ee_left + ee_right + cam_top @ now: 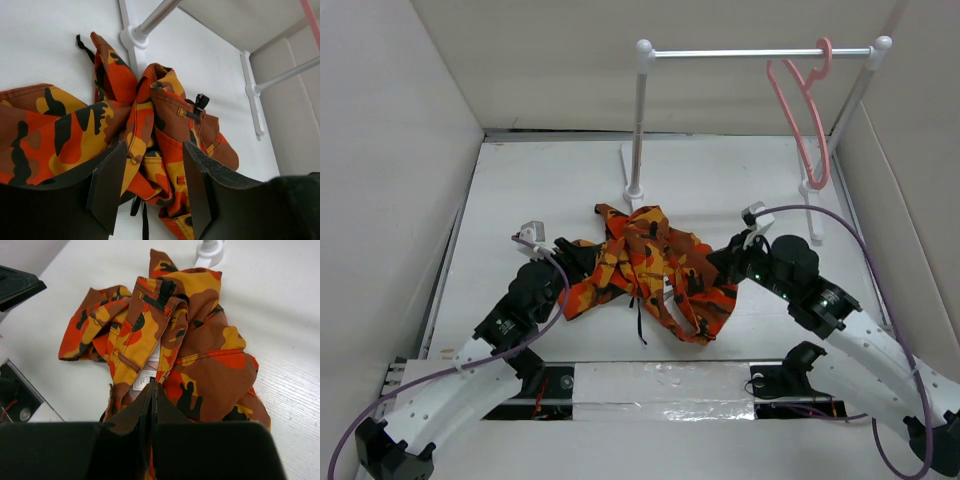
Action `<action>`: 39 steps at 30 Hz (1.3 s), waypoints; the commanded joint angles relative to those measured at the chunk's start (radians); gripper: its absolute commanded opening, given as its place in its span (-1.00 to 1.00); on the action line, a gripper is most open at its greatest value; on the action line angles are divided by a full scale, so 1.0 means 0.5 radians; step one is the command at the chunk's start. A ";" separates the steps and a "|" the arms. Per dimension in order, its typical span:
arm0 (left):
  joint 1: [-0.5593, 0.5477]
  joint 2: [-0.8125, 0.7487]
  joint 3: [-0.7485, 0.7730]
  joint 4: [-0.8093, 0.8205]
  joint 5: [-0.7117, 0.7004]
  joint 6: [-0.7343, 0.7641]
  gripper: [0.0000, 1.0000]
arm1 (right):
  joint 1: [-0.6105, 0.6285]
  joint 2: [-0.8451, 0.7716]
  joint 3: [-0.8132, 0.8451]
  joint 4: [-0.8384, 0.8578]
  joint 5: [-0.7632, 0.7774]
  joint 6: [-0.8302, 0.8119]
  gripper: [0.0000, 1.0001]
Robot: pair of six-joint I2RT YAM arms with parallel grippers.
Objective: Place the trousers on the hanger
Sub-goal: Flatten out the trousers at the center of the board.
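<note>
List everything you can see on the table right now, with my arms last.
Camouflage cloth trousers: one, orange, red, yellow and black, crumpled mid-table.
Thin pink plastic hanger: one, pink, hooked on the rail's right end.
White rail on two posts: one, white, far side of the table.
White table: one, white, under everything.
Left gripper: one, black, open over the trousers' left part.
Right gripper: one, black, shut at the trousers' right edge; grip on cloth unclear.
</note>
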 commanded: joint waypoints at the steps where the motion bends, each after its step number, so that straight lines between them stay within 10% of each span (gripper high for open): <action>1: 0.003 -0.013 -0.023 -0.045 0.056 -0.009 -0.09 | 0.021 0.089 0.008 0.199 -0.114 -0.010 -0.93; 3: 0.003 -0.029 -0.060 -0.011 0.111 0.013 -0.09 | 0.021 0.199 0.020 0.236 -0.160 -0.004 -0.87; 10: 0.003 0.119 -0.067 -0.045 0.176 0.040 -0.18 | 0.040 0.622 0.121 0.478 -0.262 -0.010 0.37; 13: 0.003 0.192 -0.109 -0.045 0.191 0.056 0.05 | 0.040 0.843 0.213 0.552 -0.259 -0.038 0.53; 19: 0.003 0.336 -0.177 -0.026 0.194 0.056 0.46 | 0.040 1.193 0.364 0.727 -0.210 -0.047 0.61; 27: 0.003 0.508 -0.217 0.075 0.213 0.086 0.48 | 0.040 1.674 0.646 0.779 -0.222 -0.099 0.65; 39: 0.003 0.757 -0.205 0.238 0.139 0.047 -0.17 | 0.040 1.945 0.726 0.877 -0.167 -0.078 0.51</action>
